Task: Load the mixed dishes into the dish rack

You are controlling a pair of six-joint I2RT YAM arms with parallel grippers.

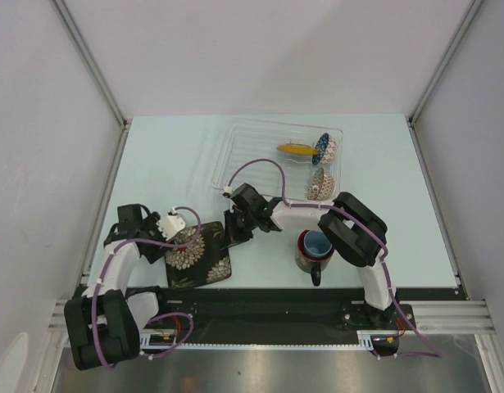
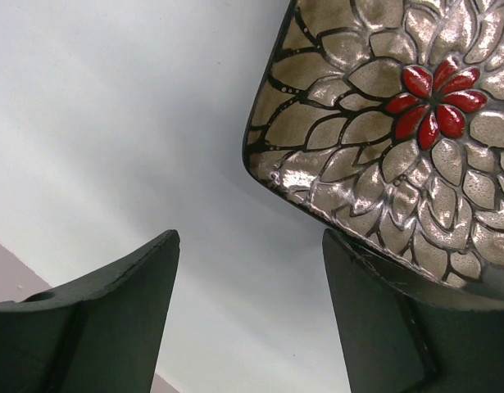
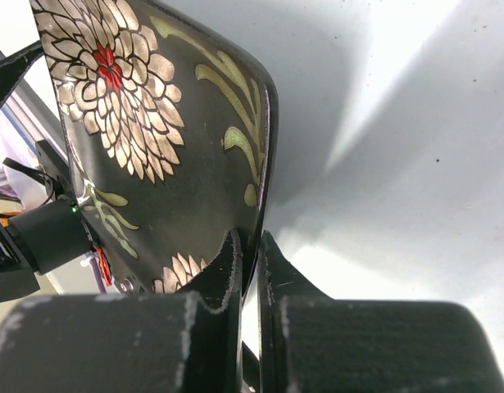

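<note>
The black square floral plate [image 1: 198, 254] lies at the near left of the table. My right gripper [image 1: 233, 233] is shut on its right rim; in the right wrist view the jaws [image 3: 250, 246] pinch the plate's edge [image 3: 153, 147], which is tilted up off the table. My left gripper [image 1: 182, 237] is open at the plate's far left corner; in the left wrist view [image 2: 252, 246] the plate [image 2: 399, 123] sits just above the right fingertip [image 2: 383, 303]. The clear dish rack [image 1: 235, 155] holds the yellow plate [image 1: 297, 148], the blue-white patterned bowl [image 1: 324, 148] and the speckled beige bowl [image 1: 320, 185].
The dark mug [image 1: 305, 260] stands near the front, right of the plate, with the light blue cup [image 1: 317, 243] inside it. The right arm's elbow [image 1: 354, 229] hangs just right of the mug. White walls close in the table's sides and back.
</note>
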